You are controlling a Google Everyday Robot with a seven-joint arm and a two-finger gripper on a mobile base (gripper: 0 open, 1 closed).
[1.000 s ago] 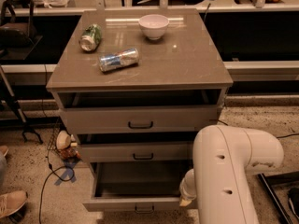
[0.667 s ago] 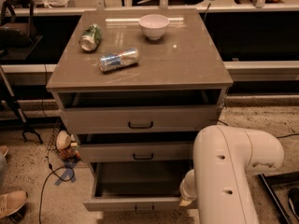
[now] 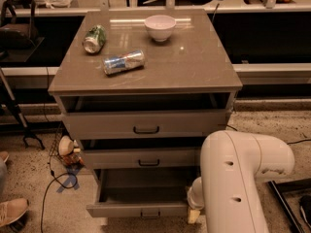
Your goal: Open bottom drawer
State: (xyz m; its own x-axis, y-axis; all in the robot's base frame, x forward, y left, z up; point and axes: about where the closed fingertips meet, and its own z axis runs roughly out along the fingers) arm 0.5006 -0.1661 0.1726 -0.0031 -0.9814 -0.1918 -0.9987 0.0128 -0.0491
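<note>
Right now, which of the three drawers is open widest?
The bottom drawer: its floor shows; top drawer and middle drawer are barely out. The tool sits at the bottom drawer's right front corner.

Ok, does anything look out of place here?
Both cans lie on their sides on the cabinet top: the green can, the blue can. The bottom drawer is open, gripper at its right front corner.

Just one view: cabinet [image 3: 107, 126] is seen from high up front, angled down, pretty close; tool [image 3: 193, 215] is caught low right, by the bottom drawer [image 3: 121, 209].
</note>
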